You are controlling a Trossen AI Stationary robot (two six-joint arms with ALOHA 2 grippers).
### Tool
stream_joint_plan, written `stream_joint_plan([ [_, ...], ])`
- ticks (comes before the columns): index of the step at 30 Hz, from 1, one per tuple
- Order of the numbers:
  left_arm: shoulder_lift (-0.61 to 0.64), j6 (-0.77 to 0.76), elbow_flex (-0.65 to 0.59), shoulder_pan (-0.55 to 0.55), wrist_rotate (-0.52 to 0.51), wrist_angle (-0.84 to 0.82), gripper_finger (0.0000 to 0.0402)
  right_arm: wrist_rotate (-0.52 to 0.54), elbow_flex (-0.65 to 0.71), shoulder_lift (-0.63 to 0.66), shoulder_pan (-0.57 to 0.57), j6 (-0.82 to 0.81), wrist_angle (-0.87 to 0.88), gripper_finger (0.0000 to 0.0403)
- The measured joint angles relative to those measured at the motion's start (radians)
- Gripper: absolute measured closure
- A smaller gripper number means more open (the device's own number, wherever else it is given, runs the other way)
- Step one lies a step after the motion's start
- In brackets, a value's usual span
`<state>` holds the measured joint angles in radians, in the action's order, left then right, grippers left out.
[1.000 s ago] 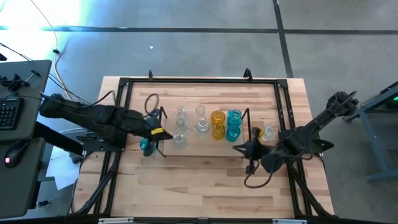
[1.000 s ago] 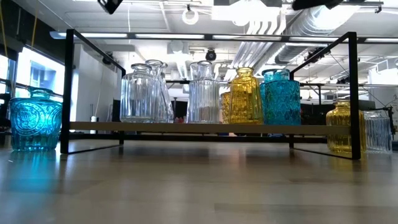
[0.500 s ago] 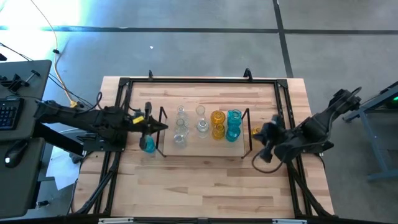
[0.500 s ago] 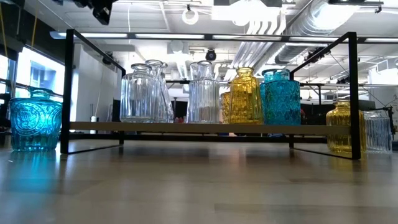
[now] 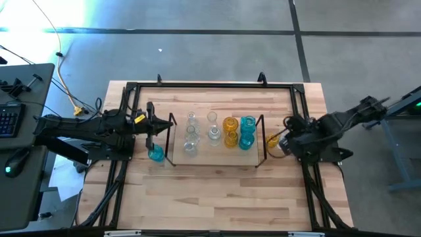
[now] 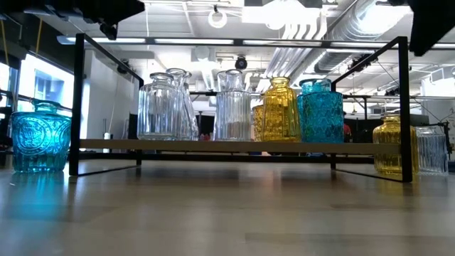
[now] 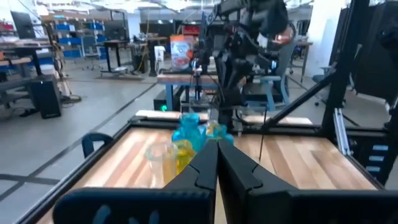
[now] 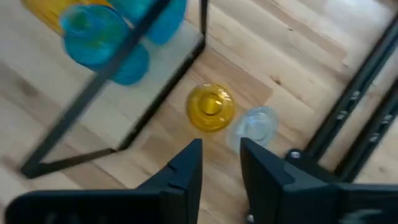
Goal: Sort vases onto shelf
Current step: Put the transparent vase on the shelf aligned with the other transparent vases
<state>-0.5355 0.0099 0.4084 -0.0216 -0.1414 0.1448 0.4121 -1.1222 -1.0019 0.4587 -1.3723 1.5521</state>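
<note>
Right gripper (image 8: pixel 219 163) above yellow vase (image 8: pixel 211 107)

— What sort of place is this, do you reckon?

— A robotics lab or workshop, open-plan and industrial. Look up: bare ceiling ducts (image 6: pixel 313 32) and pipes, strip lights, nothing boxed in.

— And the floor?

— Plain grey concrete floor (image 5: pixel 210 39) with dark seams, a yellow cable (image 5: pixel 66 92) trailing across it.

— Anything else?

— Beyond the butcher-block table (image 5: pixel 217 191) with its black metal frame (image 5: pixel 210 84) there are workbenches (image 7: pixel 124 46), blue storage bins (image 7: pixel 68 28) on racks, and a desk with a keyboard (image 5: pixel 8 118) at the side. Two dark robot arms (image 5: pixel 85 128) are bolted at the table's ends. It reads as a test bay, not a home or a shop.
</note>
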Motion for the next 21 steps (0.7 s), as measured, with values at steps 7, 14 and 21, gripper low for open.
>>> stream_joint_plan([
  [7, 0.000, 0.001, -0.005, 0.009, 0.000, -0.009, 0.0401, -0.126, 0.082, 0.002, -0.249, 0.344, 0.013, 0.0289],
  [14, 0.000, -0.005, -0.005, 0.008, 0.000, -0.011, 0.0401, -0.211, 0.192, 0.000, -0.323, 0.656, -0.140, 0.0289],
  [21, 0.000, -0.009, -0.005, 0.008, 0.000, -0.012, 0.0401, -0.229, 0.313, -0.001, -0.240, 0.695, -0.226, 0.0285],
])
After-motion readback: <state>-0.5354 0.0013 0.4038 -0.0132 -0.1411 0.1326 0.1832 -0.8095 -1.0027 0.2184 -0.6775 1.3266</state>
